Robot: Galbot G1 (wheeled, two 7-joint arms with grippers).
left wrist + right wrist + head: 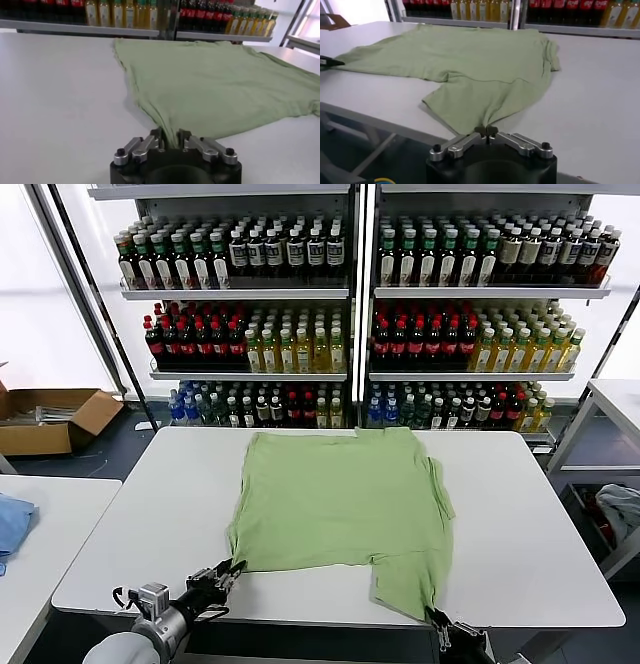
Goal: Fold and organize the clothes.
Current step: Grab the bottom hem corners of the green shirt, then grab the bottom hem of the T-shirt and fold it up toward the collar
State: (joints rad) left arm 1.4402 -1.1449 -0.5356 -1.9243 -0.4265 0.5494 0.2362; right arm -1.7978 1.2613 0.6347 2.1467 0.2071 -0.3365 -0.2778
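Note:
The clothes, a light green shirt (340, 499), lie spread flat on the white table (520, 524), with one corner reaching down to the table's front edge. My left gripper (232, 567) is at the shirt's near left corner. In the left wrist view it (170, 139) is closing on a bunched strip of the green fabric (220, 80). My right gripper (438, 617) is at the near right corner by the table edge. The right wrist view shows it (486, 131) shut on the tip of the fabric (470, 60). No collar, buttons or print show.
Shelves of bottles (350, 304) stand behind the table. A cardboard box (50, 419) lies on the floor at the far left. A blue cloth (12, 524) rests on a side table to the left. A grey-blue fabric heap (620, 509) sits at the right.

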